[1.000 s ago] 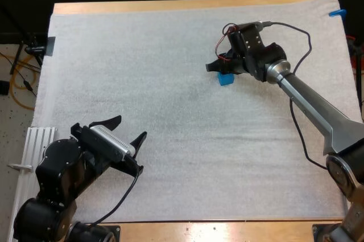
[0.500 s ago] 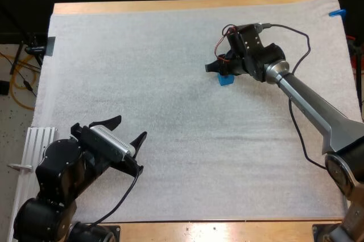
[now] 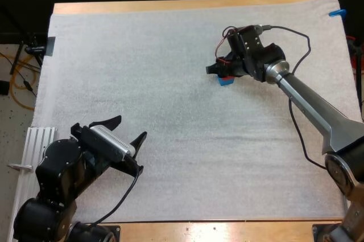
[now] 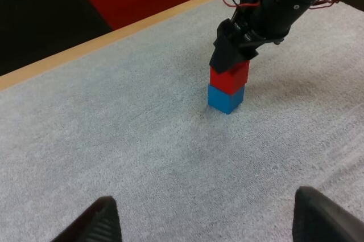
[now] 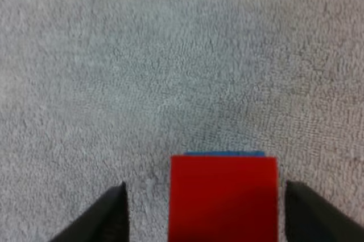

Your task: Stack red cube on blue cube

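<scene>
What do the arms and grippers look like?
Both the left gripper and right gripper have two black tapered fingers. The left arm is black, a silver ribbed block at its wrist; the right arm silver-grey with black joints, black cable, red wires.

Soft, diffuse light falls evenly from above on the white fibrous mat (image 3: 142, 54), which reads bright without glare, with a faintly greyer patch near its middle. The far edge of the wooden counter (image 3: 170, 5) looks warm and evenly lit. The right arm's silver metal forearm (image 3: 310, 102) carries a mild sheen and throws only a faint shadow. In the left wrist view, the small red cube (image 4: 230, 77) on the small blue cube (image 4: 226, 98) shows saturated colour, with a thin soft shadow at the base. In the right wrist view, the mat looks dimmer and greyer.
</scene>
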Tool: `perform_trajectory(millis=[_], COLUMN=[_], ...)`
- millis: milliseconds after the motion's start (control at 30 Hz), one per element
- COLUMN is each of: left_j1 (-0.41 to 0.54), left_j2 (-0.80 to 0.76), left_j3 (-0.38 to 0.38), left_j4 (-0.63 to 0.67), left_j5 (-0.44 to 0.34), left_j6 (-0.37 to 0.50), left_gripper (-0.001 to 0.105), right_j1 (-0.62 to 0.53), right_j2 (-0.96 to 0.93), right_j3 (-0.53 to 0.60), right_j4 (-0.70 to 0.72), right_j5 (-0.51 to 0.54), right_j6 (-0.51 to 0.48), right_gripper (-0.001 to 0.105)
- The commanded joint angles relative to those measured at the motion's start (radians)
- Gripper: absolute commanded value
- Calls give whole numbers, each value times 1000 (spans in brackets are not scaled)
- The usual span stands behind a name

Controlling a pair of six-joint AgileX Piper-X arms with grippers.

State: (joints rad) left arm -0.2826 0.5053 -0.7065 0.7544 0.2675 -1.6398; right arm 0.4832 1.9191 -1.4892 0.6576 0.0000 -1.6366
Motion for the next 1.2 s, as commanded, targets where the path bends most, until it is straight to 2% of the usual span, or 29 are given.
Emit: perform_trajectory(millis=[0,333,633,800,867,1033,1167], left_j1=[-5,-5,-5,-1,19,117,238], left_j2=[-3,-3,-3,40,74,143,193], left_j3=[-9,-9,-9,-9,-9,-13,-51], left_j4=[-5,-5,-37,-98,-128,-218,-245], left_j5=[-2,-2,-3,-9,-6,-1,40], left_j6=[-9,-9,7,7,-24,-54,-54], left_gripper=[63,63,63,63,63,63,63], right_j1=[-3,-3,-24,-141,-187,-326,-437], right_j2=[-1,-31,-216,-278,-299,-382,-478], right_j3=[-2,-2,-2,-2,-2,0,65], right_j4=[4,-2,-4,-1,6,36,34], right_j5=[0,0,0,-7,-7,-23,-32], right_j6=[-1,-35,-201,-199,-199,-199,-199], right_gripper=[60,60,60,60,60,59,59])
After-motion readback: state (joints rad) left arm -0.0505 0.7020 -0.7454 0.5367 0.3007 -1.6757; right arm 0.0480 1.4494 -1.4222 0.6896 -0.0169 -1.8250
